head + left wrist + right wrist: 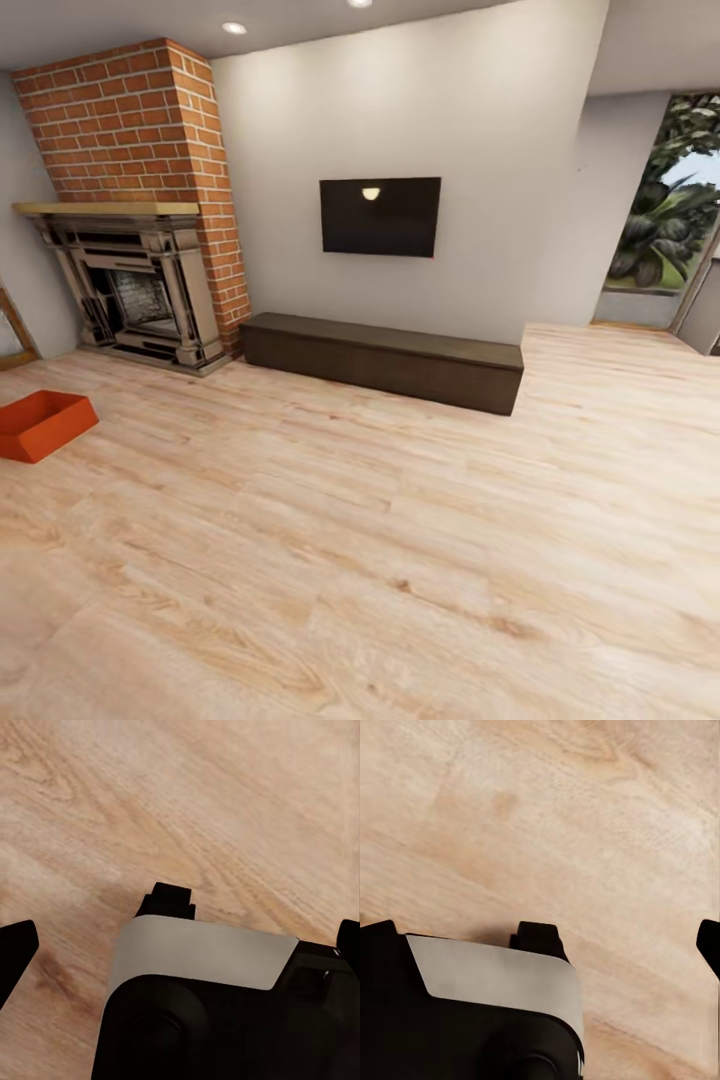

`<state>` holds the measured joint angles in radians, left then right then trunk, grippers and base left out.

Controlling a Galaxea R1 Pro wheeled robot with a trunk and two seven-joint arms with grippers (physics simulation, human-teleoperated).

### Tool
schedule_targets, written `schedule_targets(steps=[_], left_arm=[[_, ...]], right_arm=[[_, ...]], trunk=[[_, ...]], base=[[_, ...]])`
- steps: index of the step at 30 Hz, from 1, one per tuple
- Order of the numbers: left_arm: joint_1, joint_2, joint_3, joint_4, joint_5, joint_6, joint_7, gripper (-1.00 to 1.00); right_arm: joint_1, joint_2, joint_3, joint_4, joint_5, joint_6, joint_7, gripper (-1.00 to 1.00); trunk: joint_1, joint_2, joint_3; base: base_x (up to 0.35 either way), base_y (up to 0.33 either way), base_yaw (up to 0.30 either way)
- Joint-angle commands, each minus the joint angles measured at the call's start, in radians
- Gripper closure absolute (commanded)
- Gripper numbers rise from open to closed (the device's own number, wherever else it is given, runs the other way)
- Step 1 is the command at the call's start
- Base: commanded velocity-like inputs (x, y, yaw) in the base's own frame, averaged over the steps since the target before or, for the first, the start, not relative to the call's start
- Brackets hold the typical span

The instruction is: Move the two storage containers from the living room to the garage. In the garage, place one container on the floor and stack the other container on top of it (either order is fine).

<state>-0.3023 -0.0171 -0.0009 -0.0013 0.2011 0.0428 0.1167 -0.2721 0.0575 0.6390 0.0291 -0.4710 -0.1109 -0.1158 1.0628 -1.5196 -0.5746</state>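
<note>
Head view gives me one orange-red storage container (40,424), lidless, at nine o'clock on the living room planks (400,560). Beyond: one bench (385,360), one TV (380,216). Left gripper (180,937) and right gripper (547,937): spread open.

One orange-red rectangular plastic storage container (40,424) sits upright, open side up and lidless, on the light wood-plank flooring (400,560) of the living room. It lies at the far left of the scene, cut off by the picture's left edge (its full length cannot be seen), set at an angle to the planks. Its interior appears empty. It stands near the fireplace side, apart from the wall.
</note>
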Motion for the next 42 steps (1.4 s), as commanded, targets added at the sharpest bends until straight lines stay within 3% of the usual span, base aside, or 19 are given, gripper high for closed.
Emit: schedule_targets(steps=[1,19,42], left_arm=[[0.0,-0.001,-0.001,0.0,0.006,0.003,0.003,-1.0],[0.0,-0.001,-0.001,0.0,0.006,0.003,0.003,-1.0],[-0.001,-0.001,-0.001,0.0,0.006,0.003,0.003,-1.0]], right_arm=[[-0.001,0.001,0.008,0.003,-0.009,-0.006,-0.001,-1.0],[-0.001,0.0,0.008,0.003,-0.011,-0.006,-0.001,-1.0],[-0.001,-0.001,0.008,0.003,-0.012,-0.006,-0.001,-1.0]], trunk=[[0.001,0.0,-0.001],[0.001,0.0,-0.001],[0.001,0.0,-0.001]], base=[[0.322,0.0,0.269],[0.322,0.0,0.264],[0.322,0.0,0.008]])
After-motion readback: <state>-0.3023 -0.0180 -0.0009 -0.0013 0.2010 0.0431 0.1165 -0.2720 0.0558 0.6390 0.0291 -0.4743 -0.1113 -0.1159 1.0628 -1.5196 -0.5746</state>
